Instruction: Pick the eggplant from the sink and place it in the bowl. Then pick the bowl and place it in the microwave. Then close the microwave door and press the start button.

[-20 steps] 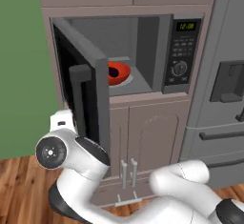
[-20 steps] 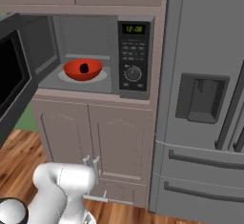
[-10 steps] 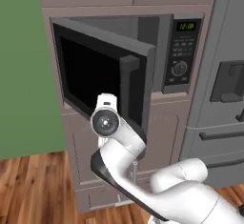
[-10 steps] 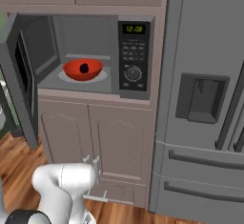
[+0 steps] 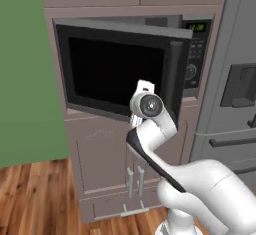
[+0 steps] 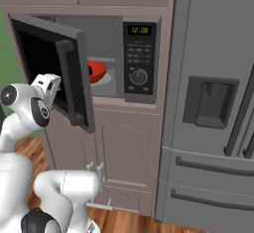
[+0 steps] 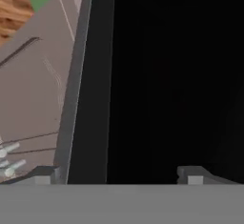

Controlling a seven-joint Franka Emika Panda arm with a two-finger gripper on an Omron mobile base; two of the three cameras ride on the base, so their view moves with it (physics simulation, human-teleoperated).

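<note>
Looking at the left base view, the microwave door (image 5: 117,74) was swung most of the way toward shut but def not latched yet. Its handle side stood out from the cabinet, w/ a gap at the top right where the grey inside peeked through. Door's black glass faced the camera, and the long vertical bar handle (image 5: 175,81) sat on its right edge.

From the right base view the microwave (image 6: 140,58) was open enough to see the bowl (image 6: 97,71) sitting inside on the grey floor, red-orange and partly hidden behind the door edge. Couldn't make out the eggplant in it from here, too little of the bowl showing. Green display (image 6: 139,29) and the dial (image 6: 138,77) were on the panel to the right of the cavity.

The arm's wrist was right up against the outside of the door, about at its lower middle. Hand view had the gripper (image 7: 119,173) pointed straight at the dark glass, fingers (image 7: 193,174) spread wide w/ nothing between them, tips just beside or touching the glass, couldn't tell which. Door's grey frame ran down the left of that view, w/ taupe cabinet fronts and a bit of wood floor (image 7: 14,6) beyond it.

Grey fridge (image 6: 213,103) stood right beside the microwave column.
</note>
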